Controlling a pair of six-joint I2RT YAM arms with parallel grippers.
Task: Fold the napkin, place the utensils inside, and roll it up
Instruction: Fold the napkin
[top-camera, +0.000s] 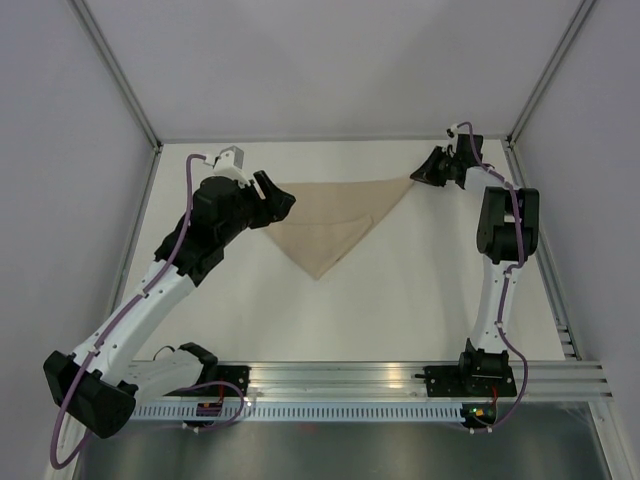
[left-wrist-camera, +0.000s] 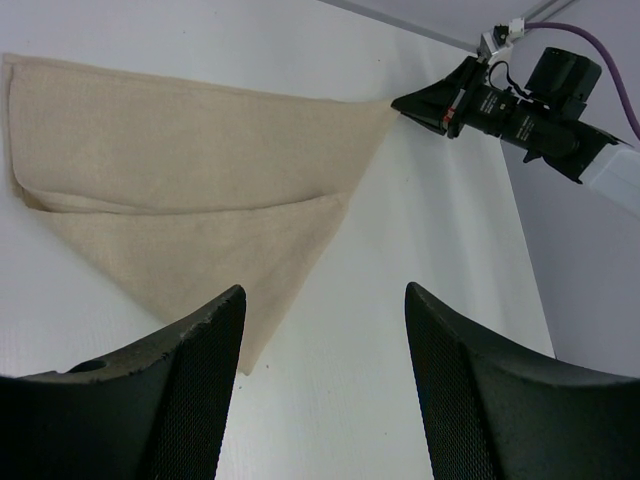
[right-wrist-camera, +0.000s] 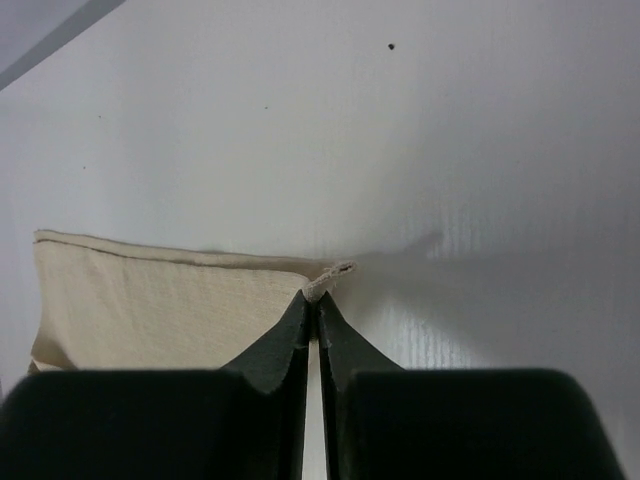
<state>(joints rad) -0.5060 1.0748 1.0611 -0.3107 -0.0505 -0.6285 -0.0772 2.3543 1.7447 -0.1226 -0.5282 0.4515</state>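
The beige napkin (top-camera: 335, 220) lies folded into a triangle on the white table, long edge at the back, point toward the front. My right gripper (top-camera: 422, 173) is shut on its right corner; the right wrist view shows the cloth tip (right-wrist-camera: 325, 280) pinched between the closed jaws (right-wrist-camera: 312, 300). My left gripper (top-camera: 278, 203) hovers at the napkin's left corner, open, with bare table between its fingers (left-wrist-camera: 205, 340) in the left wrist view, where the napkin (left-wrist-camera: 190, 170) spreads ahead and the right gripper (left-wrist-camera: 420, 103) holds the far corner. The utensils are out of view.
Grey walls and a metal frame post (top-camera: 120, 85) enclose the table on three sides. An aluminium rail (top-camera: 350, 380) with both arm bases runs along the near edge.
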